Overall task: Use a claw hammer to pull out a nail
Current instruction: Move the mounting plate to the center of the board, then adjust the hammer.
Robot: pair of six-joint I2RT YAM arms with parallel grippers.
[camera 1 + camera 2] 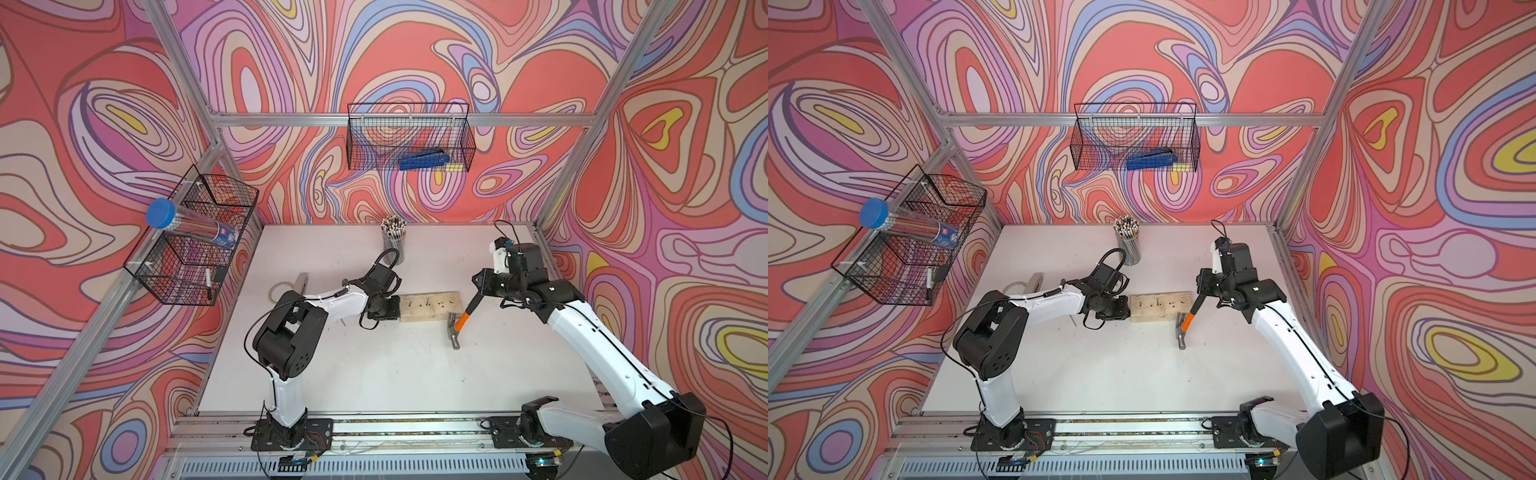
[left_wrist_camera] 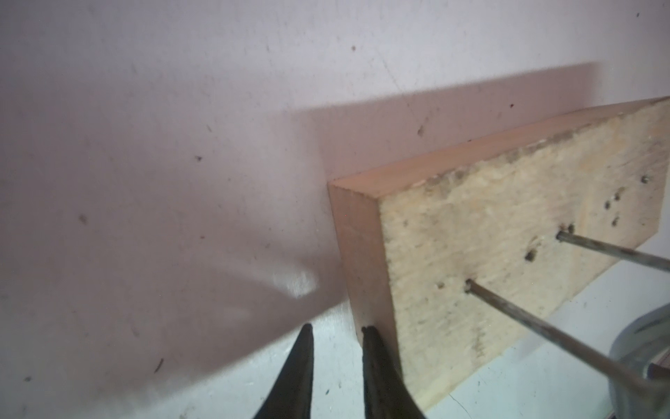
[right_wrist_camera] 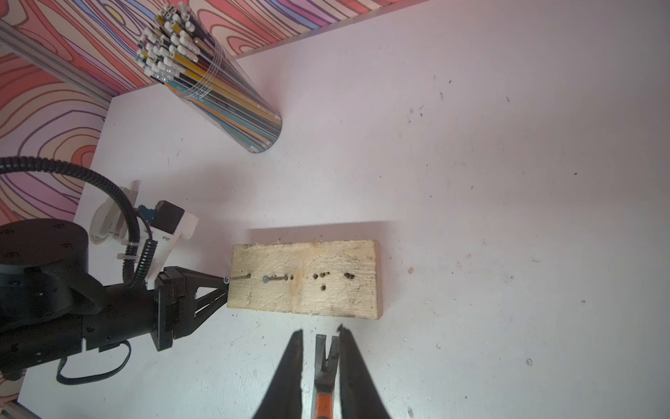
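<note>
- The left arm (image 1: 286, 395) and right arm (image 1: 582, 332) share one build: glossy white link shells joined by bulky matte-black joint housings.
- The left arm's big black housing (image 1: 291, 357) carries a ring of small round screw holes.
- A thin black cable (image 1: 614, 345) runs along the right arm's white link; a looser black cable loop (image 1: 248, 332) hangs beside the left arm.
- Both arms stand on black base plates (image 1: 320, 430) with screws; thin red and orange wires sit at the left one.
- A ribbed black conduit (image 3: 119, 196), cinched with a white tie, leads to a blue plug and a white bracket (image 3: 181, 226).
- The left gripper (image 3: 224, 286) is black, its tapered fingers pierced by triangular cut-outs; the right gripper (image 3: 321, 331) shows the same black pointed fingers.
</note>
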